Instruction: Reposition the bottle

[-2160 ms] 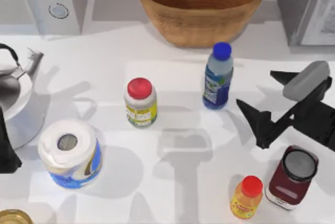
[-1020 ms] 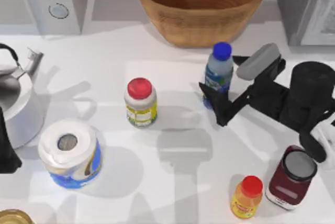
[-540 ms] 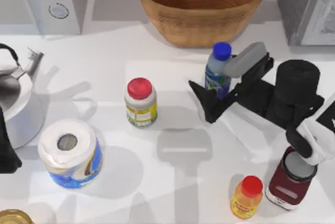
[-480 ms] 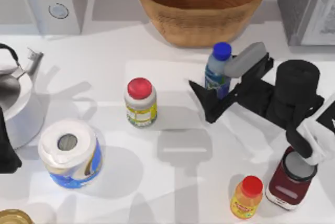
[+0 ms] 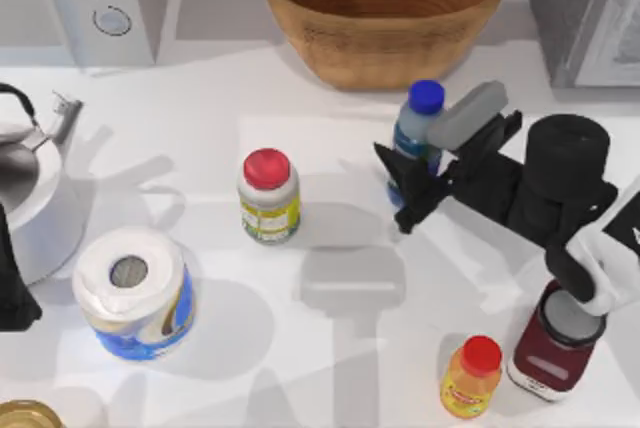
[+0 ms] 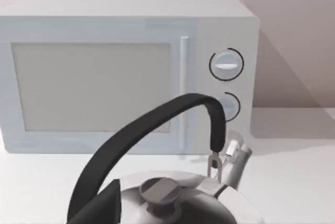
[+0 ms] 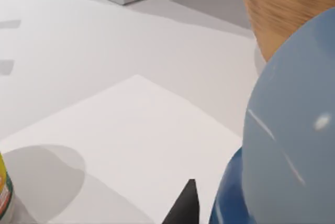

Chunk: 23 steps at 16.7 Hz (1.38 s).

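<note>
Compared with half a second earlier, the near finger of the right pincer (image 5: 418, 176) had been drawn in from a wider spread until it lay against the near side of the bottle (image 5: 416, 138); the gap seen beside the bottle at that earlier instant was gone. The bottle itself was found at the same spot, upright on the white surface (image 5: 330, 368), right of centre and just in front of the wicker basket (image 5: 385, 8). From this it was judged that the approach was over and the grasp was being completed, with lifting or shifting not yet begun.

The right pincer was narrowed to about the bottle's width, with the bottle's lower body taken between its fingers; it was read as grasping the bottle, although contact on the far side was hidden by the bottle and the wrist housing. In the right wrist view the bottle (image 7: 293, 145) was shown very close, with one dark fingertip (image 7: 184, 205) just beside its blue base.

The left arm was parked at the left edge of the surface beside the kettle (image 6: 172, 203); whether its pincer was clenched or released could not be told.
</note>
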Available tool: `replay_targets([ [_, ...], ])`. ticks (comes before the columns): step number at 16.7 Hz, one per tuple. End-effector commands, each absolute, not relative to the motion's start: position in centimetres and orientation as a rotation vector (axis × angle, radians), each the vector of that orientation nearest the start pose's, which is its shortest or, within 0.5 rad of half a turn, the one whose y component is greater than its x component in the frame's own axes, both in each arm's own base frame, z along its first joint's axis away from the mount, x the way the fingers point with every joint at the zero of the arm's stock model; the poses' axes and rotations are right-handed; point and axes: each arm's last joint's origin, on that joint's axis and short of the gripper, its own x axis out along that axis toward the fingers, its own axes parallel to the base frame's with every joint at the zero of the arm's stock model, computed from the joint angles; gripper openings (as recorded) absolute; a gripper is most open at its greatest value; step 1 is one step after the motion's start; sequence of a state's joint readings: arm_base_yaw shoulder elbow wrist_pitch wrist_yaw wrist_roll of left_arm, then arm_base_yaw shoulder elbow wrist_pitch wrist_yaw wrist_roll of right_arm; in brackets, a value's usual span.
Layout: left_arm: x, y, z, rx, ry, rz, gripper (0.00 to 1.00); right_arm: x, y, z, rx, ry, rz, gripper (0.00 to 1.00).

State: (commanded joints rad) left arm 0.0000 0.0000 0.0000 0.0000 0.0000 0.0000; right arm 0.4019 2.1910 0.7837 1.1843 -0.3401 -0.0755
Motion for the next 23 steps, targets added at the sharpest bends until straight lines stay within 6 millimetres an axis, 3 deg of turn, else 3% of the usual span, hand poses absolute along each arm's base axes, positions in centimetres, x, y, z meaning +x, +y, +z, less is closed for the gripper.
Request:
replay_targets([
  [4, 10.6, -0.1, 16.0, 0.000, 0.000, 0.000, 1.00, 33.7, 15.8, 6.0, -0.091, 0.199, 0.771, 0.02],
  [15, 10.6, -0.1, 16.0, 0.000, 0.000, 0.000, 1.00, 33.6, 15.2, 6.0, -0.089, 0.210, 0.761, 0.00],
  [18, 10.6, -0.1, 16.0, 0.000, 0.000, 0.000, 1.00, 32.8, 12.3, 6.0, -0.082, 0.258, 0.696, 0.00],
  [23, 10.6, -0.1, 16.0, 0.000, 0.000, 0.000, 1.00, 30.3, 5.4, 7.3, -0.045, 0.289, 0.467, 0.00],
])
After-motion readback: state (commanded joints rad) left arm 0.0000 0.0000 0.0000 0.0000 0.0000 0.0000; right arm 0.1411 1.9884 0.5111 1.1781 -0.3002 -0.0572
